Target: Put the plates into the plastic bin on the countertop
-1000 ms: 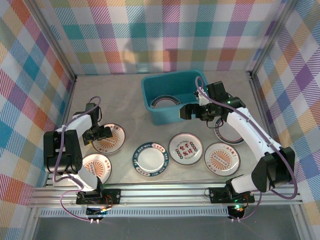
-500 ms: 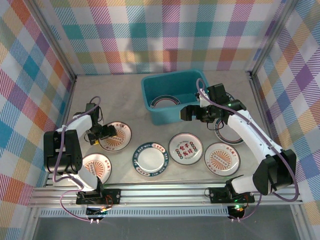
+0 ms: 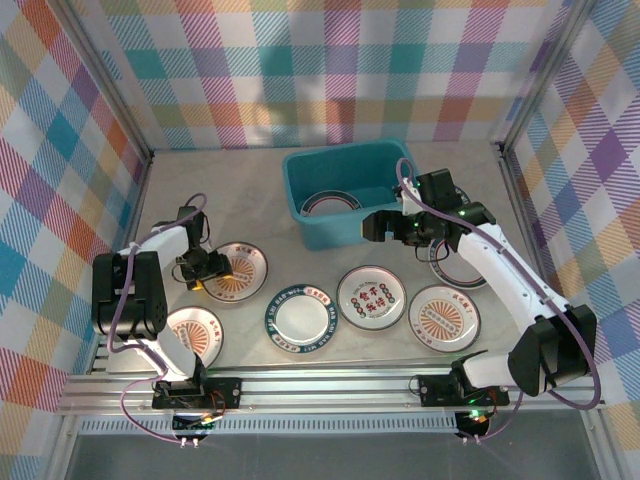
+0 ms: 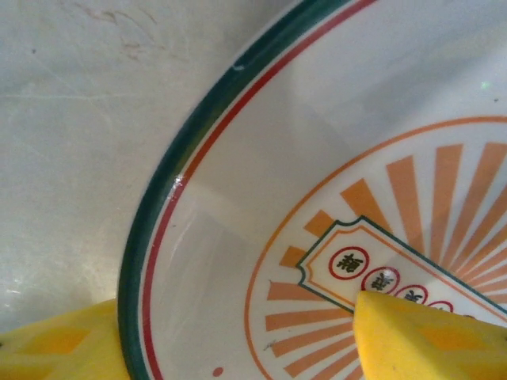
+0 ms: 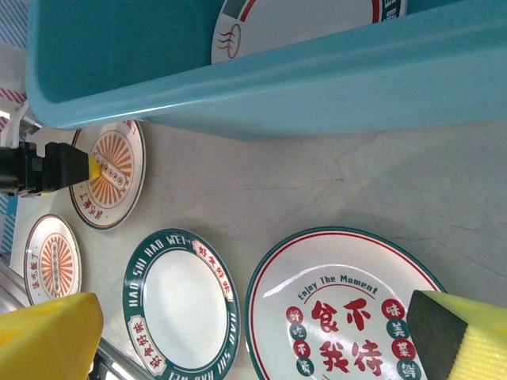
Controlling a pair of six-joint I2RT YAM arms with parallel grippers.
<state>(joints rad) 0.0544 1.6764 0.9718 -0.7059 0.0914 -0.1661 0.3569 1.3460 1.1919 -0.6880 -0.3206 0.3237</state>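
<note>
Both my tools: left tool (image 4: 238,332) straddles a plate (image 3: 243,270) rim, grip I cannot tell; right tool (image 3: 372,226) open at five o'clock of the bin (image 3: 330,235).

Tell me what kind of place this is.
Likely a robot test booth staged as a kitchen counter: plaid walls box in a countertop, robot arms stand on a metal rail, and plates lie by a bin.

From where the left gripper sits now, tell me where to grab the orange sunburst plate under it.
Best pinch the orange sunburst plate by its raised rim at the left edge, coming from the left: it lies flat, and the left gripper straddles that rim, one finger inside.
</note>
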